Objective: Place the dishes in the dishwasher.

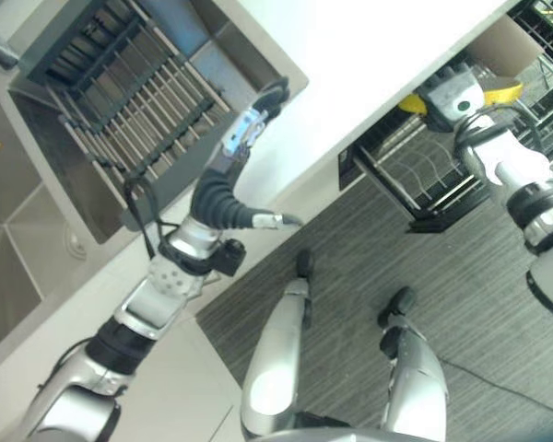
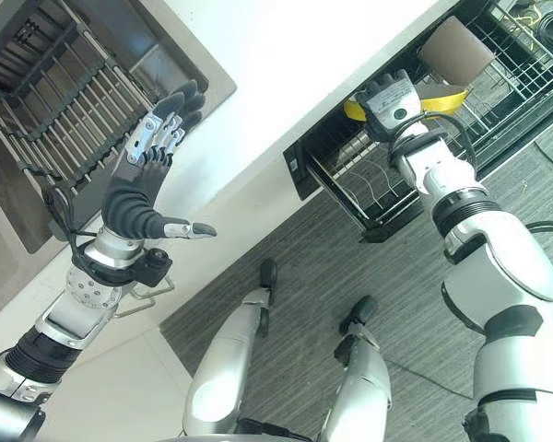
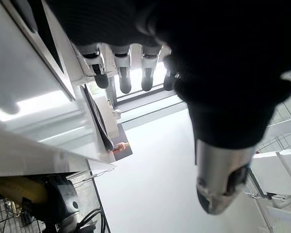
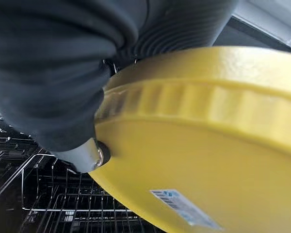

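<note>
1. Clearly the yellow dish [image 4: 203, 145] is in the right hand [image 2: 390, 99], at the upper right of the eye views; its underside shows broad and close in the right wrist view, with the thumb [image 4: 85, 155] pressed against its rim, so the hand is clamped on it.
2. Directly beneath and beyond the dish lies the pulled-out dishwasher rack [image 2: 378, 198], a black wire basket under the white counter [image 2: 295, 55]. The dish sits over the rack's near part, tilted rather than flat, its edge turned toward the tines.
3. My judgement: the coming move turns on that tilt. The dish is above the rack, so the hand needs to go down and line the rim up with a slot between the wires.
4. A brown round dish [image 2: 454, 51] already stands in the rack at the far upper right, just beyond the yellow one; it could be knocked.
5. The left hand [image 2: 152, 152] is raised at centre left over the counter, near the sink rack [image 2: 64, 110], fingers straight and spread, holding nothing.
</note>
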